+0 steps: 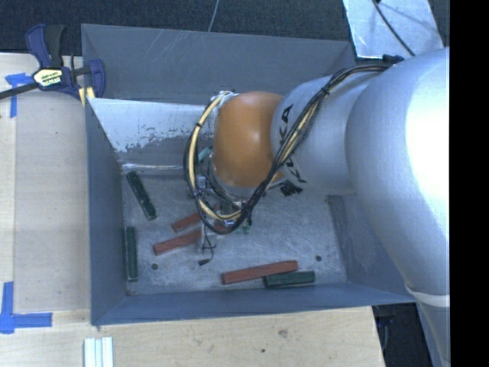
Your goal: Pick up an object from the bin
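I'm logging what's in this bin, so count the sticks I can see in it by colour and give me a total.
Red-brown sticks: 3 (one long by the near wall, two shorter near the middle)
Dark green sticks: 3 (one by the near wall, one along the left wall, one tilted at upper left)
Total visible: 6

Grey bin (103,205) — brown sticks (260,272) and dark green sticks (140,196) lie scattered.
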Controlling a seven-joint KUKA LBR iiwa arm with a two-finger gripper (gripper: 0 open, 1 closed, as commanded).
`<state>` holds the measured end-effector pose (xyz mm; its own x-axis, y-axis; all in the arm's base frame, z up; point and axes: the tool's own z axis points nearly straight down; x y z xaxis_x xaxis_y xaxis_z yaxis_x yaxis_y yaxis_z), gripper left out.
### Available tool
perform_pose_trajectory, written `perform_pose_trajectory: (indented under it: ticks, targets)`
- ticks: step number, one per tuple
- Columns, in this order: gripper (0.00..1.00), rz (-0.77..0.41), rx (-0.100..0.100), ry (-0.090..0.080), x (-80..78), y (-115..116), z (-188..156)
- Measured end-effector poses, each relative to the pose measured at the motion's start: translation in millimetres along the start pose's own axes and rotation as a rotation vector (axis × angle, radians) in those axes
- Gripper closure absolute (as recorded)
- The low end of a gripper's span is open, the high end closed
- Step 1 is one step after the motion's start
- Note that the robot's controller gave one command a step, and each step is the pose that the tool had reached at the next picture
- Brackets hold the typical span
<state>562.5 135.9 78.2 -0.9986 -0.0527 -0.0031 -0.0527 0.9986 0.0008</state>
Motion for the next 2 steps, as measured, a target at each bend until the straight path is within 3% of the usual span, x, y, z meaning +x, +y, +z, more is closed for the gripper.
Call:
perform_pose_trajectory:
  ticks: [1,2]
  targets:
    - [0.0,-0.166,-0.001,0.0,-28.1,-17,7]
    - [1.0,0.0,-0.001,-0.003,-1.8,0,-2]
